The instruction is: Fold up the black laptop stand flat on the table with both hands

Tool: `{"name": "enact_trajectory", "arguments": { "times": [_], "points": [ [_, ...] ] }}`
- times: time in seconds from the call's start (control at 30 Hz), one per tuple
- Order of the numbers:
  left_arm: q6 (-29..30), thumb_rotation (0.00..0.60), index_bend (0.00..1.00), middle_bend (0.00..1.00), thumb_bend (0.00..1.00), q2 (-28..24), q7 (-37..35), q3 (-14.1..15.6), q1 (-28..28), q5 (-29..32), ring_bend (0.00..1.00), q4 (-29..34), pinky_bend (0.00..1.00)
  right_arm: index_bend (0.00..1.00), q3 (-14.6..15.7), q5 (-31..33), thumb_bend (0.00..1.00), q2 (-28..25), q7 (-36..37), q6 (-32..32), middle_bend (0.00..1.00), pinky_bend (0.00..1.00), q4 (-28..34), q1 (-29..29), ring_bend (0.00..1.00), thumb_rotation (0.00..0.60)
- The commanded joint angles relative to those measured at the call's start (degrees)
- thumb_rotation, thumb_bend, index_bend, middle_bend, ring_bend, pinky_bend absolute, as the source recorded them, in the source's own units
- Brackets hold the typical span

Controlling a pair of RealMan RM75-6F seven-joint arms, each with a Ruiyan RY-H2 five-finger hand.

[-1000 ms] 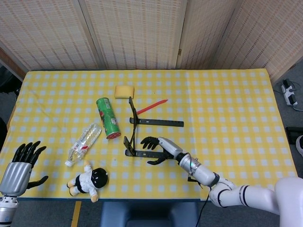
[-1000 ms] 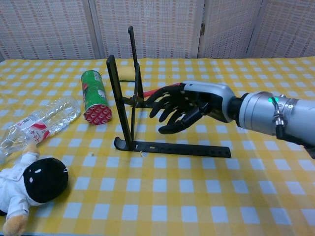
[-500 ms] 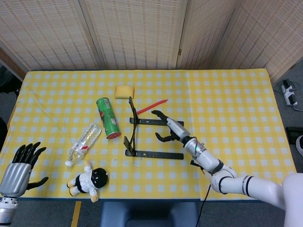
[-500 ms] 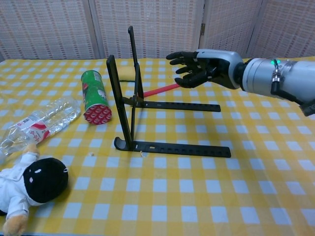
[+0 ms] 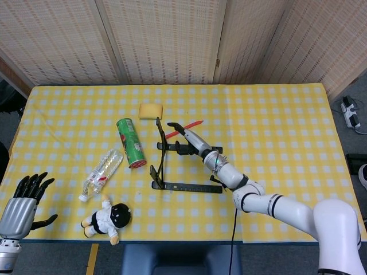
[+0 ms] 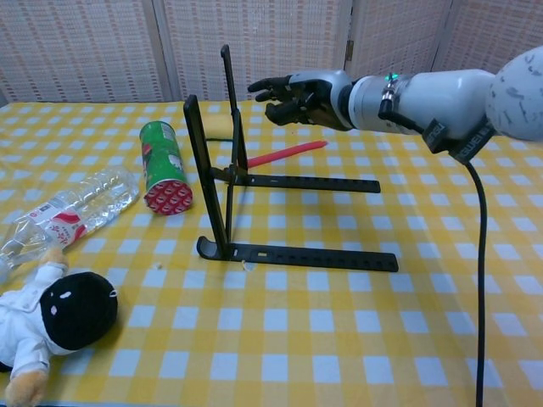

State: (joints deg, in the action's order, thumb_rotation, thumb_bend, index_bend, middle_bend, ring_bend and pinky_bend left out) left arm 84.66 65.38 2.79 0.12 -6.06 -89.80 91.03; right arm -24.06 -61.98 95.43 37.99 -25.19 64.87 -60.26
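Note:
The black laptop stand (image 5: 183,187) is unfolded in the middle of the table, its two uprights raised at the left end and two long base bars lying flat. The chest view shows the stand (image 6: 297,255) with both tall uprights near vertical. My right hand (image 5: 186,136) hovers over the far base bar, fingers reaching left toward the uprights. In the chest view the right hand (image 6: 299,88) is level with the top of the far upright, just right of it, holding nothing. My left hand (image 5: 26,197) hangs off the table's near left corner, fingers apart and empty.
A green chip can (image 5: 131,142) lies left of the stand, with a plastic bottle (image 5: 102,173) and a doll (image 5: 109,217) nearer the front left. A yellow sponge (image 5: 151,110) and a red pen (image 5: 184,129) lie behind the stand.
My right hand has risen from between the base bars and moved back and left, now up beside the top of the far upright. The stand and left hand are unmoved.

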Motion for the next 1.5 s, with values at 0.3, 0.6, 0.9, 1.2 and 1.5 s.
{"name": "enact_trajectory", "arguments": {
  "times": [0.3,0.6,0.9,1.2,1.5],
  "points": [
    [-0.05,0.600,0.18,0.10,0.14,-0.16,0.32,0.04,0.16,0.29,0.06,0.07,0.00,0.00,-4.09,-0.58,0.80,4.73,2.15,5.31,0.00,0.00,-7.57,-5.67,0.04,0.600],
    [0.09,0.600,0.18,0.10,0.14,-0.23,-0.03,-0.03,0.34,0.54,0.06,-0.07,0.00,0.00,-5.57,-4.58,0.80,3.55,6.10,7.63,0.02,0.00,-4.54,-4.72,0.06,0.567],
    [0.07,0.600,0.17,0.10,0.15,-0.20,-0.17,-0.24,-0.27,-0.44,0.06,0.02,0.00,0.00,-4.74,-15.10,0.80,-1.44,14.00,9.84,0.11,0.00,6.02,0.19,0.13,0.523],
    [-3.58,0.600,0.17,0.10,0.15,-0.80,-2.02,-0.98,-3.52,-1.15,0.06,-0.85,0.00,0.00,0.82,-26.40,0.80,-6.97,25.45,6.60,0.12,0.00,16.46,2.27,0.14,0.523],
    [-5.38,0.600,0.16,0.10,0.15,-0.34,-2.09,-0.87,-5.39,-2.03,0.06,-0.65,0.00,0.00,13.48,-39.54,0.80,-11.05,41.29,-3.99,0.12,0.00,19.65,-2.17,0.14,0.490]
  ]
}}
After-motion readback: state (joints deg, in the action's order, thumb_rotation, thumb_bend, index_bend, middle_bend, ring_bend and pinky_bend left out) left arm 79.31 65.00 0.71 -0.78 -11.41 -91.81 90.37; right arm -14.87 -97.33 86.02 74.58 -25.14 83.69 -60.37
